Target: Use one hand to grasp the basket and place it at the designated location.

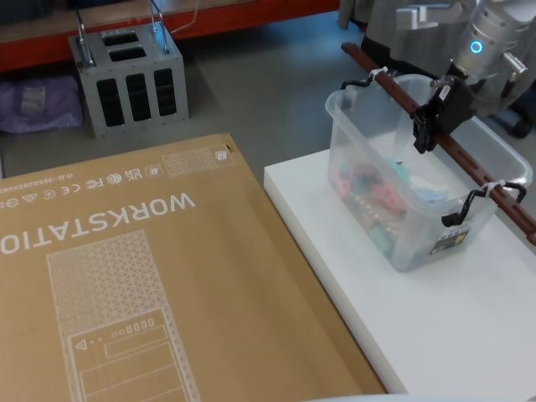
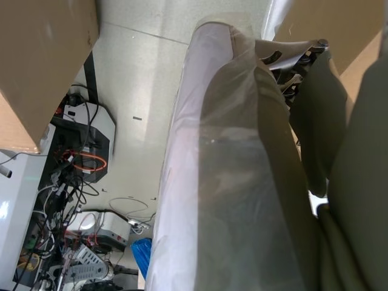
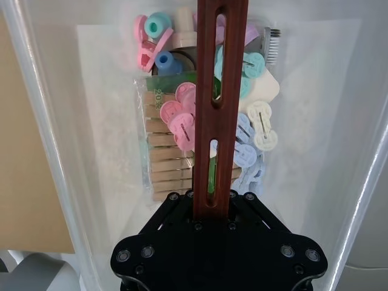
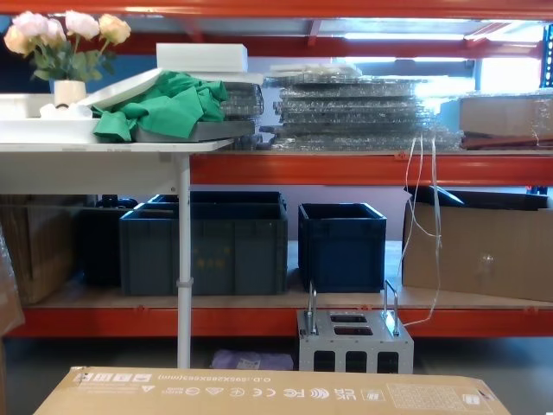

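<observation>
The right gripper [image 1: 431, 120], black and reaching in from about one o'clock in the head view, is closed around the reddish-brown bar handle [image 1: 394, 88] of the basket [image 1: 402, 218], roughly at the bar's middle. In the right wrist view the slotted bar handle [image 3: 218, 103] is seen passing straight between the jaws, so a centred grip appears to have been chosen, probably to keep the load balanced when carried. The bar is tied to the tub's black wire hooks by a white zip tie [image 1: 494, 186] at each end. The translucent tub is seen at about two o'clock, on a white platform [image 1: 419, 335]; whether it is resting or slightly lifted cannot be told. Inside, pastel clips [image 3: 182, 115] and a packet of wooden clothespegs [image 3: 160, 160] are visible. A large cardboard box [image 1: 126, 285] printed "WORKSTATION" lies at eight o'clock, a small grey metal box [image 1: 130, 79] at eleven. The left arm is kept parked low; a plastic-wrapped cover [image 2: 230, 182] is seen in its wrist view, and its gripper's state cannot be told.
</observation>
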